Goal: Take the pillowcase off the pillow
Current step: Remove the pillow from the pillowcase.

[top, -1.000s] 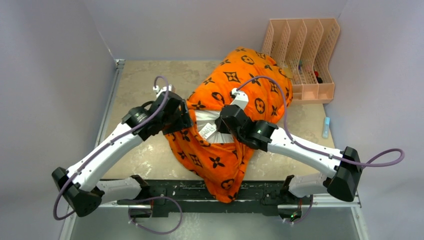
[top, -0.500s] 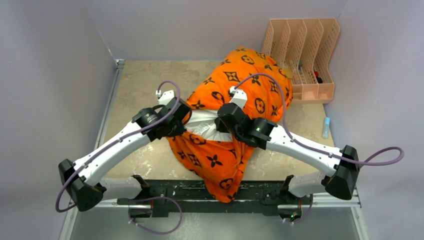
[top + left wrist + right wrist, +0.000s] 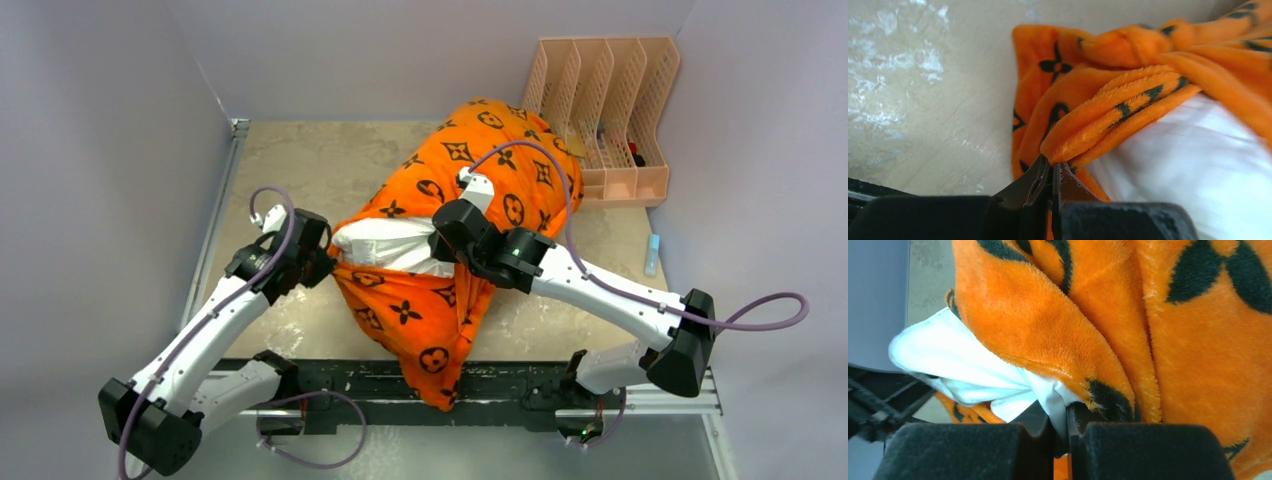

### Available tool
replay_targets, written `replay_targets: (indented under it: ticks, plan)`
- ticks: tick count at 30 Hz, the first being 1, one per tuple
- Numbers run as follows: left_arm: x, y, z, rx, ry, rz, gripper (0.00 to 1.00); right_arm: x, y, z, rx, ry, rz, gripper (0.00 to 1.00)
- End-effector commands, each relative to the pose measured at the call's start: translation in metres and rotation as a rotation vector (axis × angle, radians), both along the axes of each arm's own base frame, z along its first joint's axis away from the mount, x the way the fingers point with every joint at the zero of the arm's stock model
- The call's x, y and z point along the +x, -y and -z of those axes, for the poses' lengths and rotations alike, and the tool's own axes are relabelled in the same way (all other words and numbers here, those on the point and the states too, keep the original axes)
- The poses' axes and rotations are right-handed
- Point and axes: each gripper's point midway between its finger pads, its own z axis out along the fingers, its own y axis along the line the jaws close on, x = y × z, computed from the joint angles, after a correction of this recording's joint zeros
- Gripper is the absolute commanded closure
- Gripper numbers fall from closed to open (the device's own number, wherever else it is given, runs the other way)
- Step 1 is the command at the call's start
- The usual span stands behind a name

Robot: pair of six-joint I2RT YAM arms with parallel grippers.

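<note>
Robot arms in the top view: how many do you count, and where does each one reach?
2. The left arm comes from the near-left corner, fingers shut on an orange pillowcase fold. The right arm comes from the near right, fingers shut on the white pillow.

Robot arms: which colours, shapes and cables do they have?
Both the left arm and right arm have white link shells, black joint housings and a looping purple cable. The left end effector and right end effector are black, two-fingered.
</note>
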Motion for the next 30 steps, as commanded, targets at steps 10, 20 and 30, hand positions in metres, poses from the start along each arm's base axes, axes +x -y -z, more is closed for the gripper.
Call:
replay_targets:
  ticks: [10,20,30]
  plan:
    - [-0.032,0.016,0.105,-0.214,-0.187,0.042,1.00,0.040,0.053,-0.070,-0.004,0.200,0.207,1.00]
    - [-0.058,0.093,0.106,-0.253,-0.105,0.269,1.00,0.096,-0.014,-0.133,-0.011,0.339,0.112,1.00]
    - [-0.053,0.053,0.038,-0.197,0.106,0.148,0.52,0.090,-0.031,-0.078,-0.029,0.247,0.026,1.00]
